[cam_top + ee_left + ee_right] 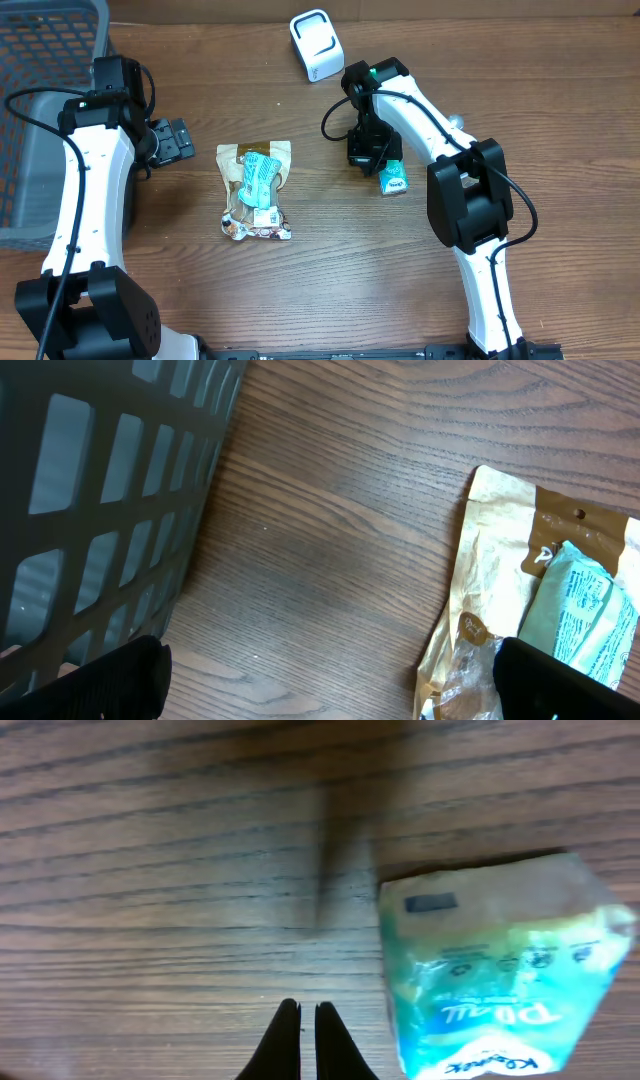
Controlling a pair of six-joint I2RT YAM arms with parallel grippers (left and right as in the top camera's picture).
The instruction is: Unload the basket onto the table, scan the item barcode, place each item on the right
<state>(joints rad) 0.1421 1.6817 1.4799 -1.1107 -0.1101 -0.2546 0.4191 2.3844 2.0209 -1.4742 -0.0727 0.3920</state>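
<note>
A teal and white tissue pack (393,178) lies flat on the wooden table, seen large in the right wrist view (500,975). My right gripper (367,158) hovers just left of it, shut with nothing between its fingers (308,1038). A pile of snack bags, tan with a pale green pack on top (255,190), lies mid-table; its edge shows in the left wrist view (545,590). My left gripper (180,140) stands open over bare wood to the left of that pile, its fingertips (120,680) wide apart. The white scanner (317,45) stands at the back. A small code shows on the pile's white label.
A dark grey plastic basket (45,90) takes up the far left of the table, its slotted wall close beside the left gripper (100,490). Cables run along both arms.
</note>
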